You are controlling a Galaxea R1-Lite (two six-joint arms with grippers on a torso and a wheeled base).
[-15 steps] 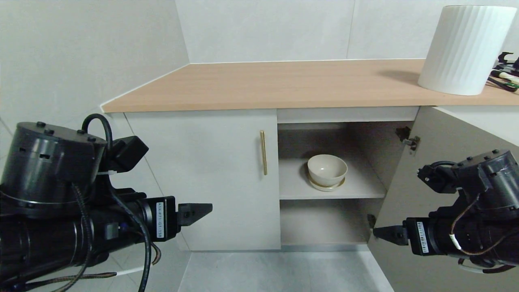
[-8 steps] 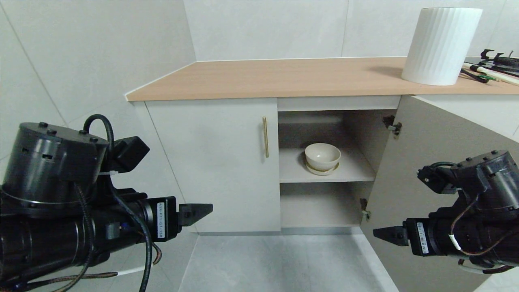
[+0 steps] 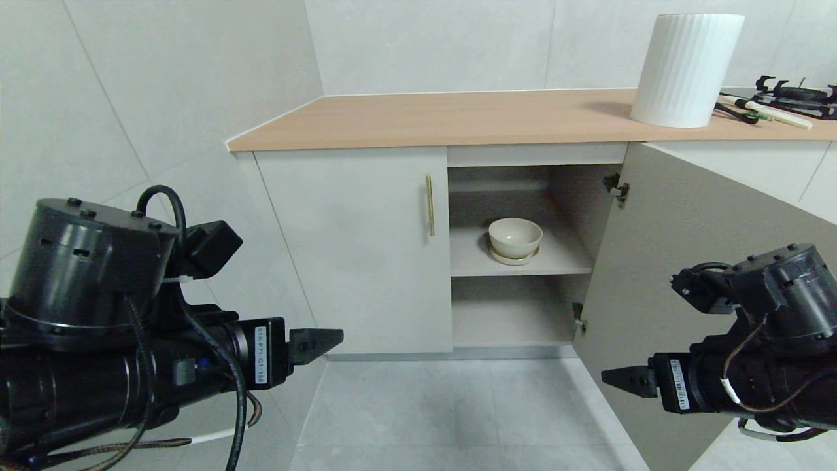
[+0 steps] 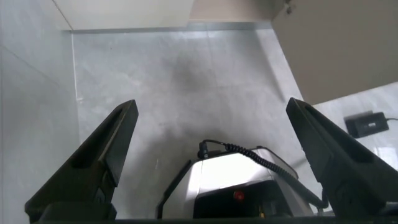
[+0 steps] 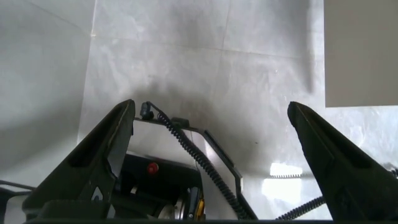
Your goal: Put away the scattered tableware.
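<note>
On the upper shelf [image 3: 563,261], bowl [image 3: 515,236] atop plate [image 3: 514,260], open door [image 3: 660,261] at right, cylinder [image 3: 686,69] on countertop [image 3: 425,121] above.

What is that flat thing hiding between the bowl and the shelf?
A small plate. The bowl sits on it, and the plate rests on the upper shelf. The head view shows this.

Light is bright and even. The cabinet [image 3: 523,196] is dim inside; the floor [image 5: 217,74] perhaps shows slight glare.
</note>
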